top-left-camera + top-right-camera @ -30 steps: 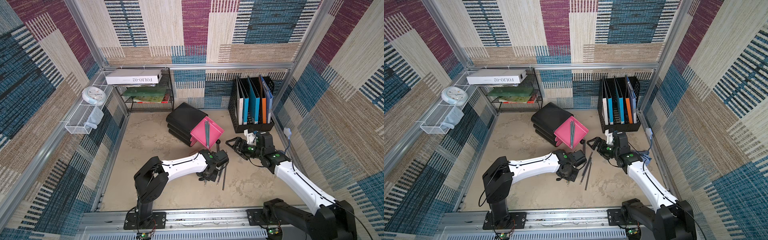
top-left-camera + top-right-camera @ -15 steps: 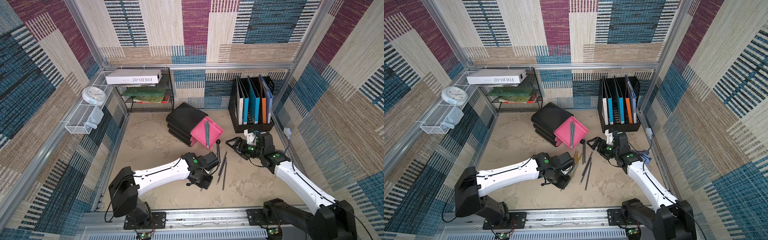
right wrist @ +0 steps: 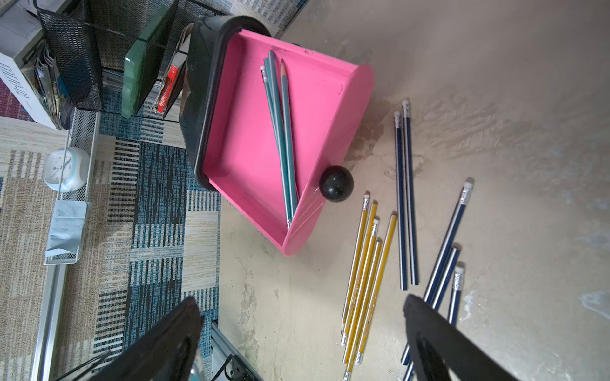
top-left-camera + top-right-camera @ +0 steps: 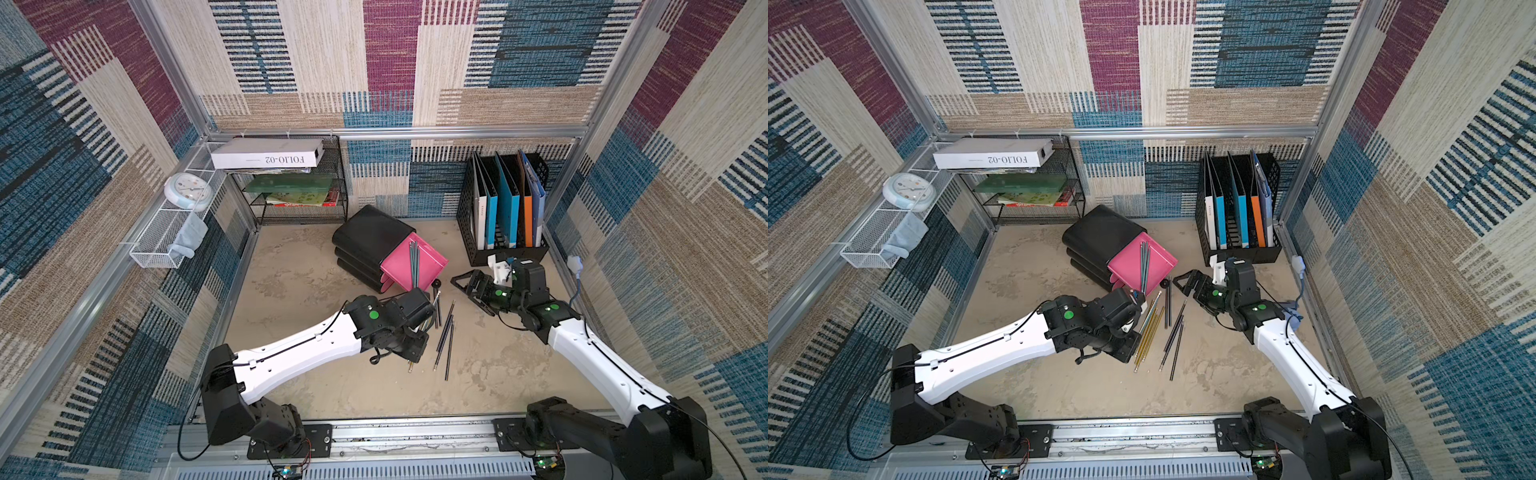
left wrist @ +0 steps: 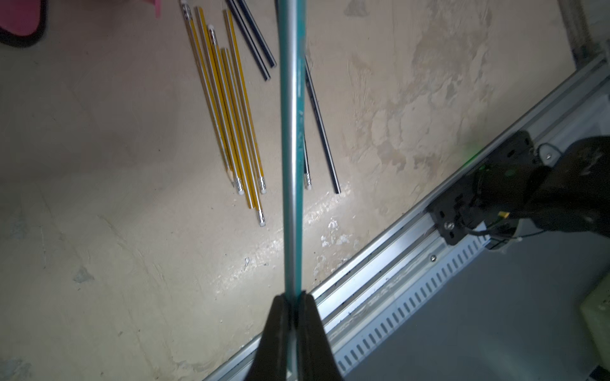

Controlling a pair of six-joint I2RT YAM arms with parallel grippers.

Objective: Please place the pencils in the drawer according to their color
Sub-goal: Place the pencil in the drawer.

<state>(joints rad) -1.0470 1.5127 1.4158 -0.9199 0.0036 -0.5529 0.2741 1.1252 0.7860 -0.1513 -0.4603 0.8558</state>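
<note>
Pencils: clamping one teal-green pencil (image 5: 292, 132) in the left gripper (image 5: 292, 297), fingers pressing tight on its shaft, its far end running out of the wrist view. Hanging with it above the beige tabletop (image 5: 99, 165). Looking down past it on five yellow pencils (image 5: 231, 109), lying close together and nearly parallel. Showing, just beside those, five navy pencils (image 3: 407, 198), two lying side by side and three fanning loosely apart. Finding, beyond the loose ones, a pink drawer (image 3: 244, 132) standing pulled out of a black drawer cabinet (image 4: 370, 232), its black knob (image 3: 336, 188) pointing toward the loose pencils. Holding several teal-green pencils (image 3: 280, 132) inside that drawer, resting diagonally with one end against the front wall. Hovering the right gripper (image 3: 300, 303) with jaws spread wide and gripping nothing, above the tabletop near the navy pencils and the knob, touching neither in both top views.
</note>
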